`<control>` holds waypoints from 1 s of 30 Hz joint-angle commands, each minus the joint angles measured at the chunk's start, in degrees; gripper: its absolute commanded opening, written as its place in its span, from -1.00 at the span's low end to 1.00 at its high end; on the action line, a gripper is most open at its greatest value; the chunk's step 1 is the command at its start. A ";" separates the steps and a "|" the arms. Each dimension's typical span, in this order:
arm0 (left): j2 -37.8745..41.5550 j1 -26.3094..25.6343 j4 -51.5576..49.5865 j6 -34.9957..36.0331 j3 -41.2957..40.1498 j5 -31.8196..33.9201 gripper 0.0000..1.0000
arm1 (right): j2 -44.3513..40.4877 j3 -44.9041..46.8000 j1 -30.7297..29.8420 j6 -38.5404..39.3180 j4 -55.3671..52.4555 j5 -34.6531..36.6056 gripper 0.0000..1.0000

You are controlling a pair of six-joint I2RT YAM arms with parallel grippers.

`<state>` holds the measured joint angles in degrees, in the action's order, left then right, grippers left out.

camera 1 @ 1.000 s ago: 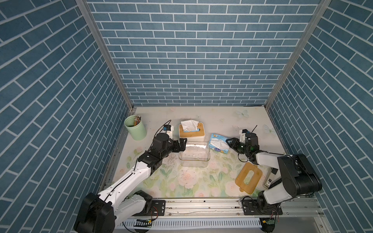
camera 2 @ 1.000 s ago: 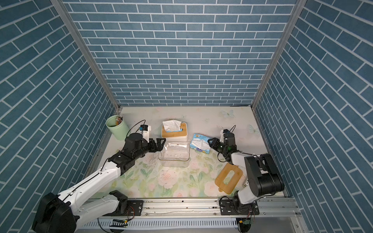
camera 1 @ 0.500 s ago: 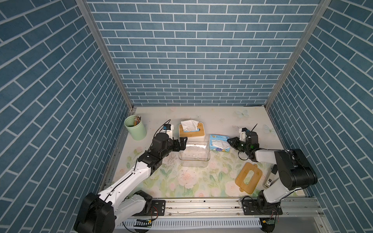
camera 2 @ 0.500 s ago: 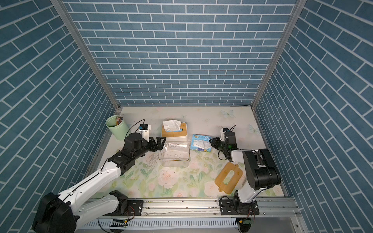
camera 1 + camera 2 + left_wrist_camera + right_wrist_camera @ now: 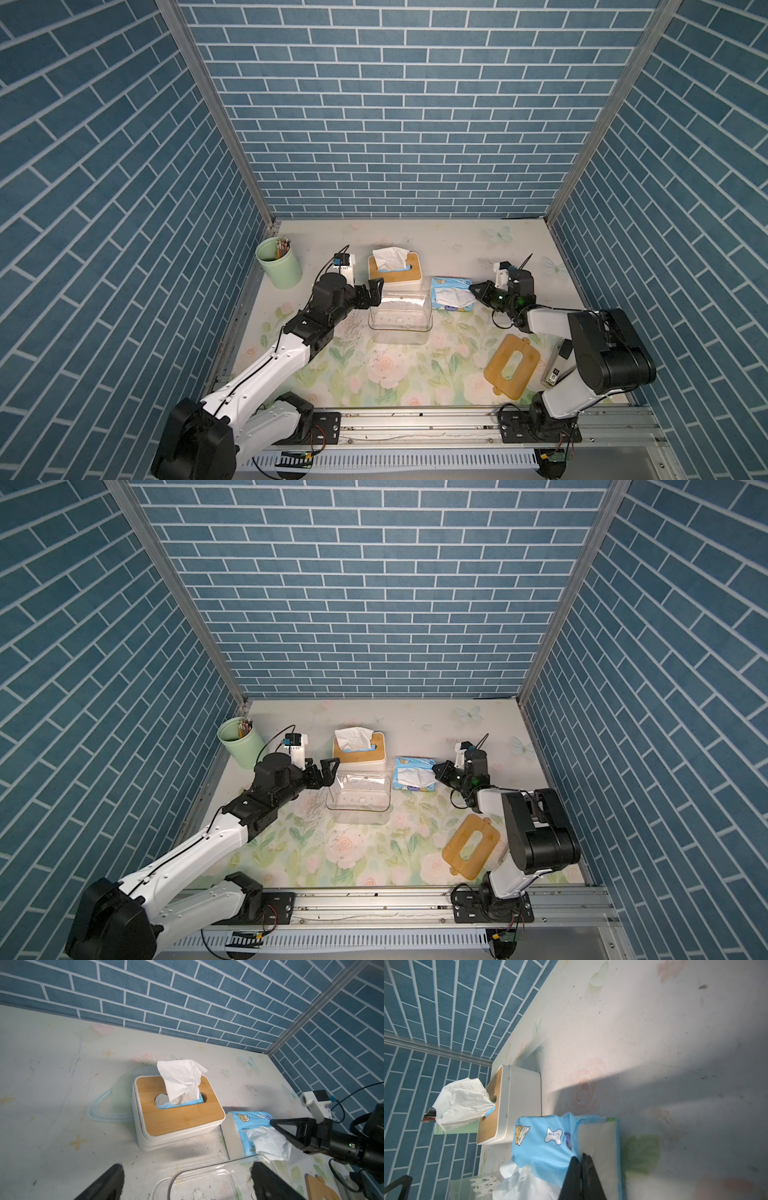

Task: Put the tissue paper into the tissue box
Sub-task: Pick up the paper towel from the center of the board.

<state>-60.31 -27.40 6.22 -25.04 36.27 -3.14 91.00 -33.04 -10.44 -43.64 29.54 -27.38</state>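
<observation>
The tissue paper (image 5: pixel 451 295) is a blue-wrapped pack with white tissue spilling from its top, lying flat right of the clear, lidless tissue box (image 5: pixel 399 326). My right gripper (image 5: pixel 473 288) reaches the pack from the right. In the right wrist view the right gripper (image 5: pixel 581 1157) is shut, pinching the blue wrapper (image 5: pixel 546 1142) at the pack's edge. My left gripper (image 5: pixel 374 291) stands open at the clear box's left end. The left wrist view shows the box rim (image 5: pixel 207 1167) between its spread fingers (image 5: pixel 116 1178), with nothing held.
A white tissue box (image 5: pixel 399 283) with a bamboo lid and a tissue sticking up stands just behind the clear box. A loose bamboo lid (image 5: pixel 496 368) lies front right beside my right arm. A green pencil cup (image 5: pixel 279 268) stands back left.
My right gripper has closed onto the pack's wrapper and edged slightly right. The left arm and the clear box have not moved.
</observation>
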 commanded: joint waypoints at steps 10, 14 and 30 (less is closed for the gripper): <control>0.90 -0.26 1.70 -0.46 0.73 1.79 1.00 | -6.72 -0.85 2.90 -0.09 -1.36 -6.43 -1.00; 0.33 -0.26 1.10 -0.62 1.42 2.38 1.00 | -8.96 -0.82 3.91 -0.70 -2.15 -7.72 -1.00; -3.76 -0.17 0.82 -2.50 4.21 5.43 1.00 | -17.63 -3.42 4.28 -5.47 -5.15 -12.77 -1.00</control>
<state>-63.99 -27.40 7.22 -26.94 38.39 0.89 75.11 -34.41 -6.31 -46.15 23.97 -37.34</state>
